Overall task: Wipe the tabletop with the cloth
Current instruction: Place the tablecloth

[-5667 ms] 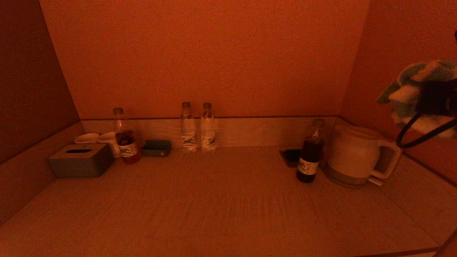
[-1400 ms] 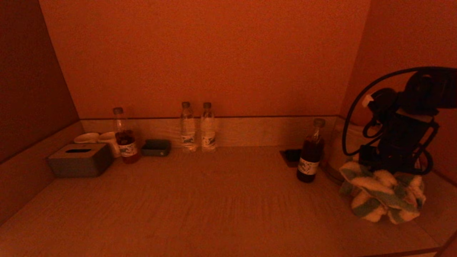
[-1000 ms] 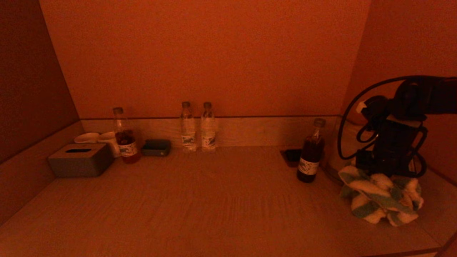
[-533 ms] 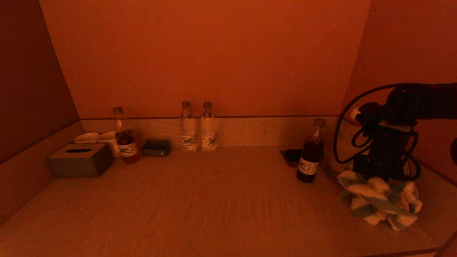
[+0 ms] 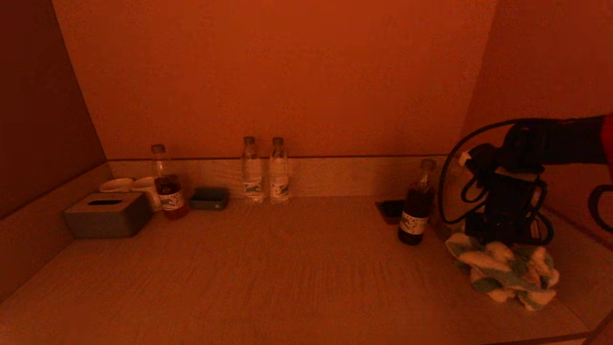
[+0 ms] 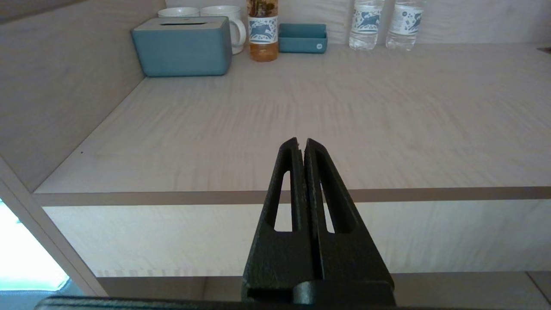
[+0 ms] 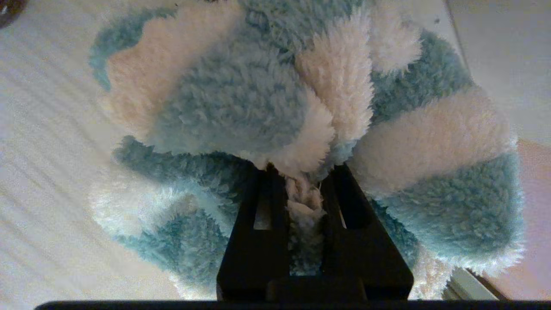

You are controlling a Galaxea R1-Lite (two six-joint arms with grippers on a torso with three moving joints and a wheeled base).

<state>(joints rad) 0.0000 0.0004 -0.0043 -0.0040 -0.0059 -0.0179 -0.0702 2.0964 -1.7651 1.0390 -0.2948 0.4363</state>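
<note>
Head view, left to right: tissue box (image 5: 108, 214), mugs (image 5: 131, 186) and a tea bottle (image 5: 167, 188) crowd the far left corner, two water bottles (image 5: 265, 171) stand at the back wall. The left gripper (image 6: 301, 146) hangs off the desk's (image 5: 287, 273) front edge, jaws together, empty. Far right, the right gripper (image 7: 301, 181) presses the cloth (image 5: 503, 270) onto the desk, jaws clamped on a fold. Danger sits just beside it: a dark bottle (image 5: 415, 209). A sweep leftward could clip it and topple it.
</note>
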